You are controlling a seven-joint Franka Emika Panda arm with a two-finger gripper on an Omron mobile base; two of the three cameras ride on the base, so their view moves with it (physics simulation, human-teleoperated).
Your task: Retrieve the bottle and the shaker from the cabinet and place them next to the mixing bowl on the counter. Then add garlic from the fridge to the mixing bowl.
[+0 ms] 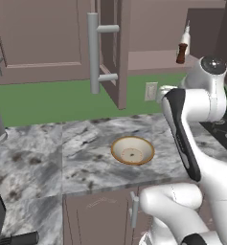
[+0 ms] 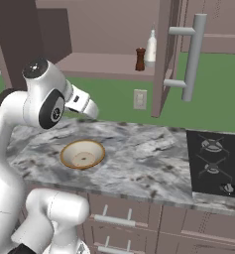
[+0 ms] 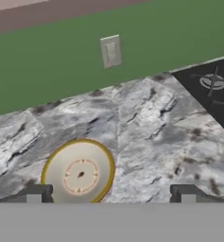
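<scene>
A white robot arm pauses over a grey-veined marble surface [image 1: 86,153] in a simulated kitchen, its two-finger end effector [image 3: 111,193] spread wide and carrying nothing, the dark fingertips [image 3: 35,194] standing well apart at the foot of the hand view. Below and ahead of it sits the shallow cream mixing bowl with a yellow-brown rim [image 1: 132,150], alone on the marble and seemingly empty; it marks the spot where the other items are meant to end up. Those items are not yet down: the slim pale bottle [image 2: 150,48] and the small dark brown shaker [image 2: 140,59] stand upright, just beside each other, on the shelf of the open wall cabinet [image 2: 109,63], whose door with its long grey bar handle [image 2: 193,57] is swung out to give access. A white wall outlet [image 3: 110,51] is set in the green backsplash behind the bowl, and a black cooktop [image 2: 215,163] lies to the right of it. With the end effector open and low near the bowl, well apart from the shelf, the retrieval appears to be at its start; a reach up to the shelf looks like the next call. No garlic or fridge can be made out.
</scene>
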